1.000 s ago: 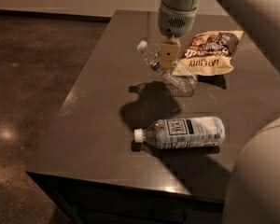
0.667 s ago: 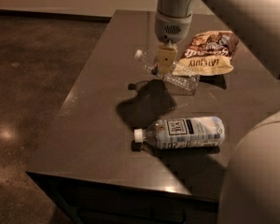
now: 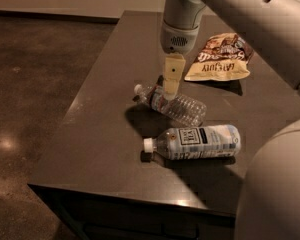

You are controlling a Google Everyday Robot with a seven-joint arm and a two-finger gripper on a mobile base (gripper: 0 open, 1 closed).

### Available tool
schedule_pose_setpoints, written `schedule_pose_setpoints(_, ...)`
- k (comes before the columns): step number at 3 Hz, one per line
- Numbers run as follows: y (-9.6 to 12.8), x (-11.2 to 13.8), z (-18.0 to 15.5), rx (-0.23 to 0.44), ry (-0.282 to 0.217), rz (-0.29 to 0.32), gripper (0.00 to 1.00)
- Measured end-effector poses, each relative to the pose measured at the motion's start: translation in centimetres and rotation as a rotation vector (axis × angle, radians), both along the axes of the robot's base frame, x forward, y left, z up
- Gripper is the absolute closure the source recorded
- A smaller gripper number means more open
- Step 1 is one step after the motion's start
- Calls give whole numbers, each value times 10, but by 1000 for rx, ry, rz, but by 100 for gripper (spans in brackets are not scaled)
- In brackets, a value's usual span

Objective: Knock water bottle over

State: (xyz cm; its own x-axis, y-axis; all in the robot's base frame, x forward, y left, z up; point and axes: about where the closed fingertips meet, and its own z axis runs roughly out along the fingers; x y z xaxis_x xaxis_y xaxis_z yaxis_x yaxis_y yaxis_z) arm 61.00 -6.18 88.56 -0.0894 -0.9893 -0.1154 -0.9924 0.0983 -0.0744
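Note:
The water bottle (image 3: 177, 105) is small, clear and ribbed. It lies on its side on the dark table (image 3: 100, 134), its white cap pointing left and its dark label band near the cap. My gripper (image 3: 169, 90) hangs down from the arm directly over the bottle's middle, touching or just above it. The arm's grey wrist (image 3: 179, 26) is above it.
A larger bottle with a white-and-blue label (image 3: 197, 142) lies on its side just in front of the small one, cap to the left. A chip bag (image 3: 219, 59) lies at the back right. The table's left edge drops to a brown floor (image 3: 35, 84).
The water bottle, tilted nearer the chip bag earlier, now lies flat closer to the front. My gripper has come forward and down with it.

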Motion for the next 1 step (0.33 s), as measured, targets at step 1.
schedule_pose_setpoints(1,0,0,0,0,0,0,0)
